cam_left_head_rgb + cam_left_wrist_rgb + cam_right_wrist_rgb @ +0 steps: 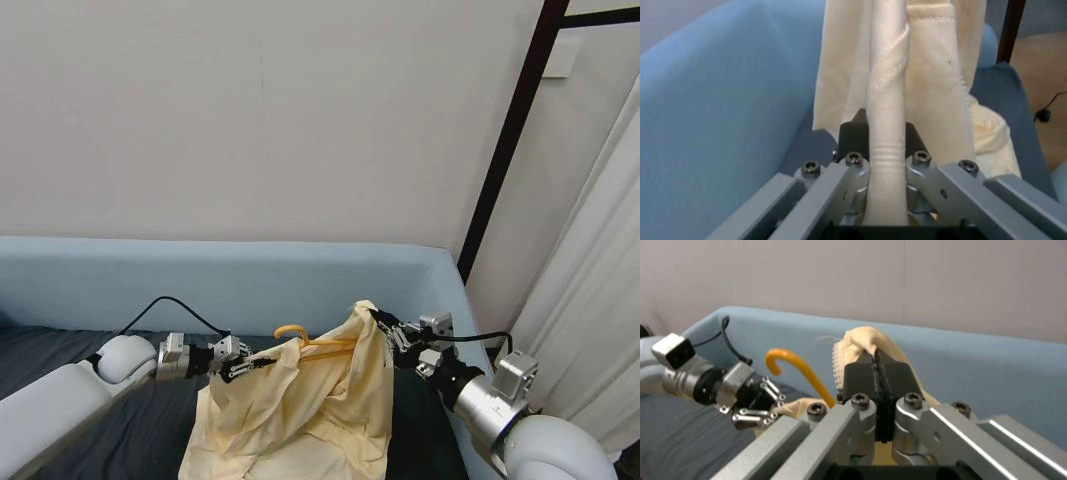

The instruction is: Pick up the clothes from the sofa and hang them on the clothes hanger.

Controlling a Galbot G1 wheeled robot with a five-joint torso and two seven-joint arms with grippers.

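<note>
two grippers are holding one pale yellow garment [300, 420] over the light blue sofa [200, 280].

item 1, garment: it is hanging between the two grippers, its highest corner sitting at the right gripper and its lower folds draping down onto the dark seat cushion [90, 440]. in the left wrist view a rolled band of the cloth [888, 100] is running straight out from the pads.

item 2, hanger [290, 332]: yellow-orange, its hook is sticking up out of the cloth between the two grippers, nearer the left one. in the right wrist view the hook [790, 365] is curving just beside the right gripper's pads, not touching them.

item 3, left gripper [245, 366]: the arm is reaching in low from the left, lying nearly level over the seat cushion, a black cable [170, 305] looping above its wrist. the jaws are pressing together on the rolled band [885, 165].

item 4, right gripper [385, 328]: the arm is stretching in from the lower right, angling up and leftward toward the sofa's back corner. the jaws are squeezing together [877, 375] on the garment's top edge.

item 5, surroundings: a black pole [505, 140] is leaning up against the plain wall [250, 110] beyond the sofa's right end, with a white curtain [590, 300] hanging to its right.
</note>
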